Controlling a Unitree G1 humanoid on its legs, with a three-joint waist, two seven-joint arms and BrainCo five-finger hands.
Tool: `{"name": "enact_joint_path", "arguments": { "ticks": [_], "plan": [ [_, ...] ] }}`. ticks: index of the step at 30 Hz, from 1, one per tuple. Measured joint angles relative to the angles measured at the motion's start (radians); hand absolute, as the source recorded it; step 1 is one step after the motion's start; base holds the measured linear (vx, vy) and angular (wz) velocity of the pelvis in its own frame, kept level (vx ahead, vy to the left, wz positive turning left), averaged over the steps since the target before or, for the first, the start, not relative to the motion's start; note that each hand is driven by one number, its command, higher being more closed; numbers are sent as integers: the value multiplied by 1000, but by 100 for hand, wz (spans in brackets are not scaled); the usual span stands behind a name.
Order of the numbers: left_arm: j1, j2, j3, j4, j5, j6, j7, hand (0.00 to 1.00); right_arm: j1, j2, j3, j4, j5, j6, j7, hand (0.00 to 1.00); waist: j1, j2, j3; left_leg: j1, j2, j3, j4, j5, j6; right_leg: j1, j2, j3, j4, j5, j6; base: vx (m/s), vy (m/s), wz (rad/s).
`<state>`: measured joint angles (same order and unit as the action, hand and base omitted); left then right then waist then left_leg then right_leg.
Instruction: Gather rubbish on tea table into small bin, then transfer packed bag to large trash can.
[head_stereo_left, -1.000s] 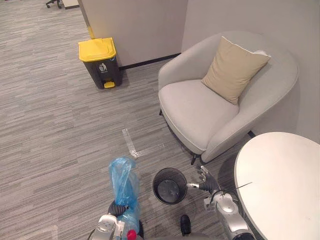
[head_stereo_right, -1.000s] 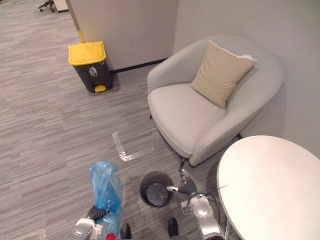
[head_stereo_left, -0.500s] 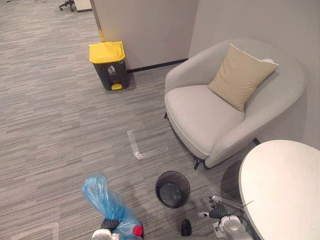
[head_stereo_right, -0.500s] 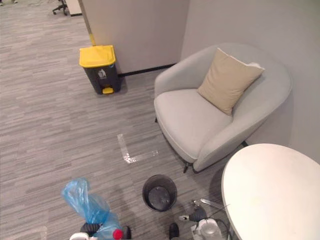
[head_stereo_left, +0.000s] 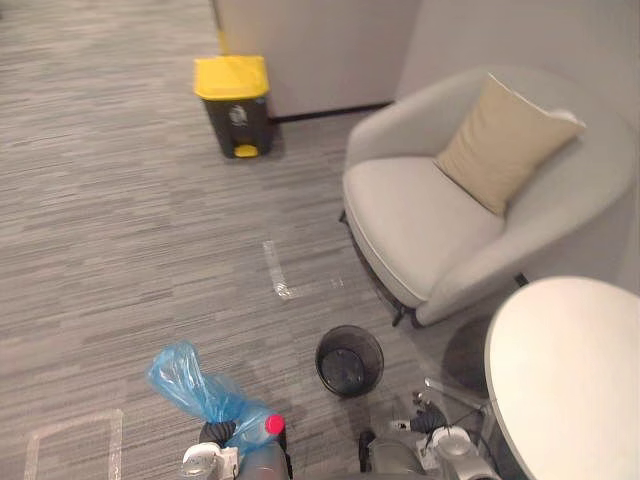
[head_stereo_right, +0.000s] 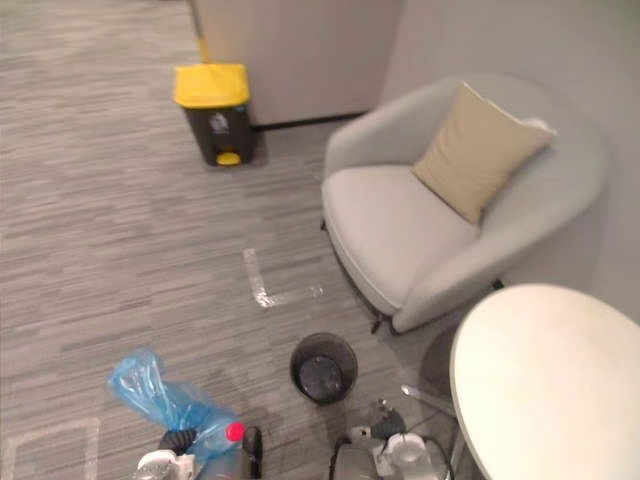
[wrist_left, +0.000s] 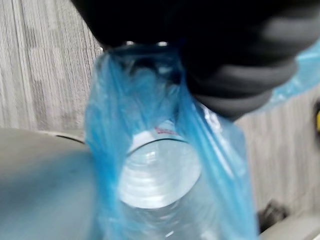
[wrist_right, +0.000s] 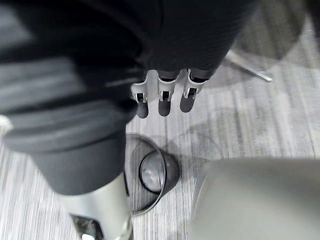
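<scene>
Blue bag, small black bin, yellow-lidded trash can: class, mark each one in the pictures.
blue bag (head_stereo_left: 197, 388), left eye view, on its crumpled upper part.
small black bin (head_stereo_left: 349, 340), left eye view, on its far inner wall.
yellow-lidded trash can (head_stereo_left: 231, 76), left eye view, on the middle of its lid.

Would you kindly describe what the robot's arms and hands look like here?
The arms are silver-grey. The right robot hand has silver fingers with dark tips below a dark ribbed cover; the left robot hand shows the same ribbed cover.
</scene>
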<state>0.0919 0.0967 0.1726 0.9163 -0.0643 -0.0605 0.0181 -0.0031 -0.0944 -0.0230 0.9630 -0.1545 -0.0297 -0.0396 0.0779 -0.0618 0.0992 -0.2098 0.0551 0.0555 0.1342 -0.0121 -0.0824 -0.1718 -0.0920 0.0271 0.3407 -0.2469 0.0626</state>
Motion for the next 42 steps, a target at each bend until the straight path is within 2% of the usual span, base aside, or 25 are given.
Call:
{"name": "enact_joint_path", "arguments": {
  "ticks": [2, 4, 5, 7, 8, 10, 12, 14, 15, 16, 17, 21, 22, 25, 26, 27, 28, 30, 32, 33, 35, 36, 38, 41, 42],
  "plan": [
    [-26, -43, -13, -2, -14, 0, -1, 100, -43, -8, -18, -4, 2, 0, -21, 0, 0, 54, 28, -41, 14, -63, -46, 82, -17, -18, 19, -66, -36, 38, -14, -86, -92, 69],
    [-47, -71, -20, -2, -29, 0, -1, 100, -46, -15, -27, -8, 3, 0, -31, 0, 4, 78, 34, -72, 16, -99, -56, 114, -28, -23, 21, -123, -38, 45, -24, -79, -70, 71],
    [-51, -76, -22, -2, -33, -1, 0, 100, -46, -11, -29, -8, 3, 1, -35, 0, 4, 81, 34, -75, 17, -101, -63, 125, -31, -22, 21, -135, -38, 46, -26, -56, -51, 82],
    [-63, -82, -49, -15, -50, 0, -1, 100, -52, 21, -37, -17, 7, 2, -52, 0, 1, 75, 33, -89, 23, -51, -121, 218, -19, -18, -2, -224, -72, 80, -57, -93, -9, 77],
    [-69, -85, -53, -24, -53, 0, -1, 100, -53, 26, -43, -23, 8, 2, -53, 0, 1, 71, 36, -95, 28, -1, -85, 186, -4, -13, -5, -240, -79, 83, -59, -117, 9, 71],
    [-72, -93, -62, -29, -54, 1, -2, 100, -34, 52, -71, -66, 9, 3, -60, 0, -12, 56, 46, -110, 68, 192, 165, -13, 67, 11, -56, -331, -56, 88, -57, -91, 54, 86],
    [-76, -93, -78, -32, -54, 1, -3, 100, -12, 52, -94, -77, 8, 4, -59, 0, -27, 42, 49, -95, 103, 246, 272, -75, 70, 35, -98, -386, -49, 88, -49, -95, 138, 99],
    [-78, -95, -84, -37, -54, -1, -3, 100, 8, 44, -114, -81, 9, 5, -61, 0, -28, 51, 43, -67, 138, 261, 276, -127, 32, 56, -108, -407, -69, 83, 0, -58, 247, 75],
    [-85, -88, -85, -32, -54, -1, -3, 100, 4, 39, -127, -67, 9, 10, -61, 0, -24, 57, 46, -67, 124, 249, 244, -169, 5, 52, -111, -411, -75, 88, 34, -10, 278, 51],
    [-88, -67, -101, -19, -53, 0, -2, 100, 6, 58, -131, -47, 17, 13, -58, 0, -25, 34, 48, -71, 88, 234, 234, -166, 14, 63, -129, -408, -99, 92, 45, -14, 318, 59],
    [-85, -37, -116, -13, -52, 1, -2, 100, 5, 67, -131, -18, 23, 16, -57, 0, -26, 27, 48, -70, 57, 215, 237, -175, 29, 87, -143, -407, -120, 101, 61, -2, 243, 50],
    [-73, -7, -116, -6, -29, 2, -1, 100, 3, 64, -132, 20, 36, 28, -56, 0, -27, 16, 45, -73, -12, 187, 263, -223, 70, 103, -190, -389, -113, 77, 91, 11, 225, 43],
    [-69, 5, -114, 0, -22, 2, 0, 100, -1, 64, -132, 21, 36, 29, -53, 0, -27, 16, 45, -76, -21, 186, 275, -235, 77, 101, -195, -377, -102, 64, 90, 85, 155, 15],
    [-47, 39, -113, 5, -13, 7, 3, 100, -19, 64, -133, 39, 36, 31, -48, 0, -28, 7, 43, -74, -42, 179, 297, -273, 94, 66, -209, -320, -7, 47, 39, 136, 96, 7],
    [-40, 51, -112, 8, -8, 8, 4, 100, -26, 66, -132, 40, 36, 33, -47, 0, -31, 9, 44, -63, -39, 171, 294, -281, 97, 34, -207, -292, 73, 67, 10, 157, 49, 7],
    [-37, 58, -111, 9, -5, 9, 6, 100, -28, 67, -131, 41, 36, 33, -46, 0, -33, 10, 46, -45, -35, 159, 285, -286, 101, 7, -201, -275, 143, 69, 3, 221, 21, 17],
    [-37, 64, -110, 10, -5, 9, 7, 100, -32, 68, -131, 50, 36, 33, -45, 0, -38, 14, 49, -16, -22, 145, 271, -292, 103, -14, -166, -253, 192, 29, 16, 236, -7, 15],
    [-37, 66, -110, 21, -5, 9, 7, 100, -46, 67, -129, 75, 36, 29, -45, 0, -42, 12, 51, 51, -4, 145, 216, -294, 99, -57, -106, -268, 207, -10, 12, 310, -82, -3],
    [-43, 60, -110, 24, -5, 9, 6, 100, -58, 65, -129, 77, 36, 28, -46, 0, -53, 6, 54, 118, 10, 155, 159, -297, 83, -114, -57, -331, 171, -7, -9, 403, -122, -5],
    [-48, 56, -110, 28, -5, 9, 6, 100, -66, 65, -129, 77, 36, 28, -46, 0, -68, 0, 60, 159, 14, 159, 127, -292, 63, -145, -36, -362, 122, 12, -29, 425, -127, 3],
    [-56, 51, -115, 39, -5, 8, 4, 100, -58, 60, -130, 76, 35, 28, -47, 0, -83, -8, 59, 228, 7, 162, 79, -305, 30, -175, -3, -379, -3, 111, -56, 497, -140, 11],
    [-65, 29, -115, 58, -5, 8, 0, 100, -40, 44, -141, 72, 37, 22, -47, 0, -92, 9, 55, 266, 25, 140, 70, -319, 6, -164, 17, -385, 0, 174, -124, 562, -134, 10],
    [-82, 22, -112, 56, -1, 3, -3, 100, -52, 34, -149, 71, 36, 20, -48, 0, -92, 25, 54, 258, 43, 135, 91, -292, -34, -151, 24, -396, 4, 147, -139, 546, -136, 7],
    [-92, -14, -71, 50, 3, 1, -2, 100, -36, 32, -181, 70, 36, 24, -49, 0, -94, 35, 62, 247, 45, 126, 291, -195, -60, -33, 22, -400, -15, 99, -135, 513, -112, 16],
    [-78, -34, -51, 32, 3, -1, -1, 100, -20, 46, -168, 45, 36, 27, -49, 0, -92, 35, 65, 191, 75, 133, 490, -175, -59, 59, 31, -389, -74, 93, -130, 484, -32, -9]
  ]
}}
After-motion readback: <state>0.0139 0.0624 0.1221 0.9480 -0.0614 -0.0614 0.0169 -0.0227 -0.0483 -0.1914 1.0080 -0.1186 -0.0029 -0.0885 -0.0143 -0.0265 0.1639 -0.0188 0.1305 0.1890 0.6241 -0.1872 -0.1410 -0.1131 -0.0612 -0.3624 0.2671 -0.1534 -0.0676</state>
